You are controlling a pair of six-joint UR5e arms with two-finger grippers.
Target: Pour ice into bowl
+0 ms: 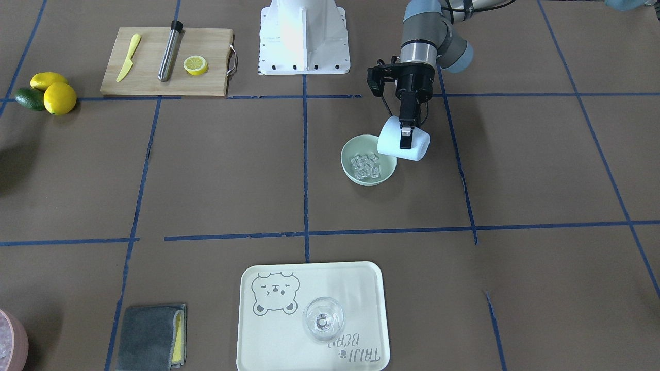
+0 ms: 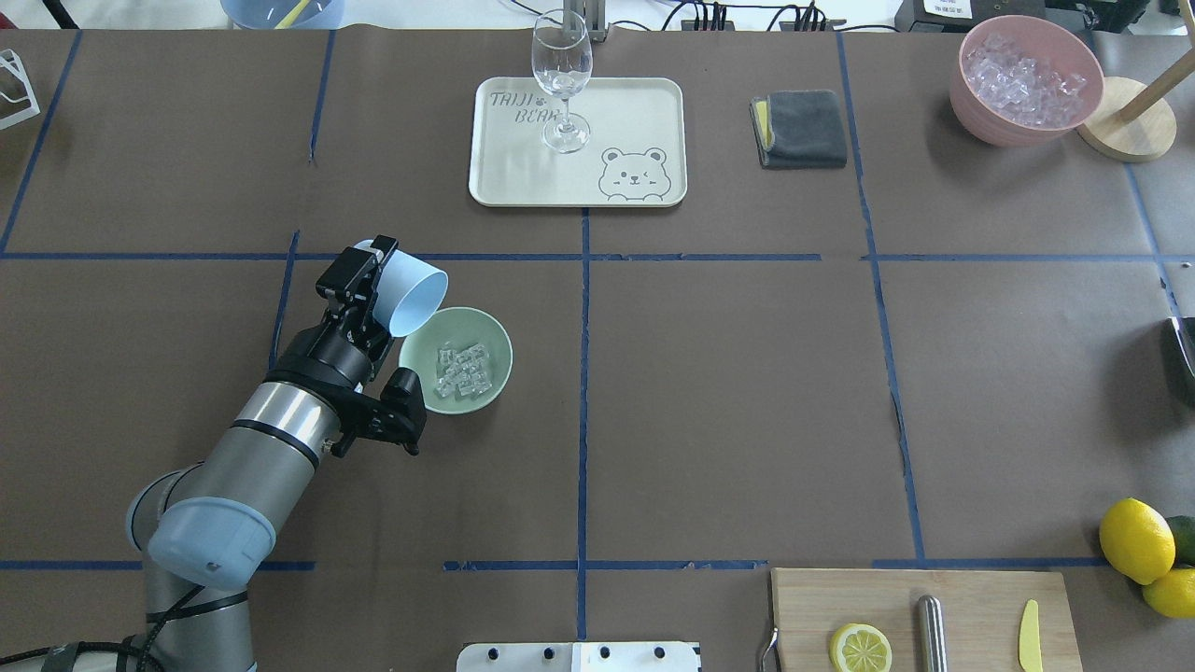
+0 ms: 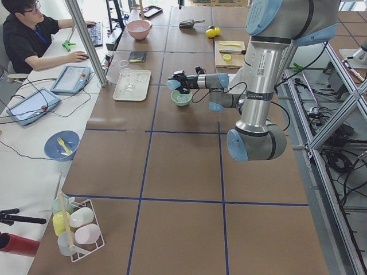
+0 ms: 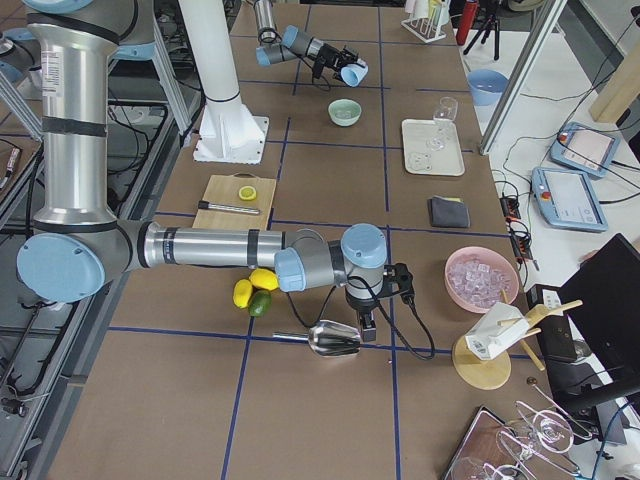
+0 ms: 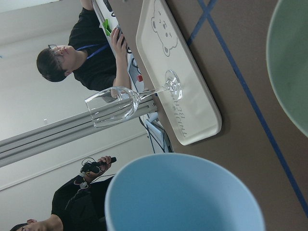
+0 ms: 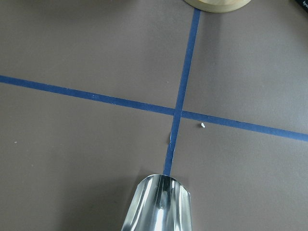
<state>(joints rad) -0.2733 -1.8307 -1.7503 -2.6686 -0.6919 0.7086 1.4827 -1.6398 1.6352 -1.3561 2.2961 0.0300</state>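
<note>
The pale mint-green bowl (image 1: pixel 351 154) stands left of the table's middle and holds a small heap of clear ice (image 1: pixel 365 166). It also shows in the overhead view (image 2: pixel 497 347) with the ice (image 2: pixel 461 369) in it. My left gripper (image 1: pixel 407 138) is shut on a light blue cup (image 1: pixel 390 140), tipped on its side with its mouth over the bowl's rim. The cup (image 5: pixel 183 197) looks empty in the left wrist view. My right gripper (image 4: pixel 368 322) hovers far off by a metal scoop (image 4: pixel 335 340); I cannot tell whether it is open or shut.
A pale tray (image 1: pixel 258 340) with a wine glass (image 1: pixel 323 319) lies across the table. A grey cloth (image 2: pixel 803 129) and a pink container of ice (image 2: pixel 1027 84) are at the far right. A cutting board (image 1: pixel 154 77) with a half lemon and lemons (image 1: pixel 59 98) are near the robot's right side.
</note>
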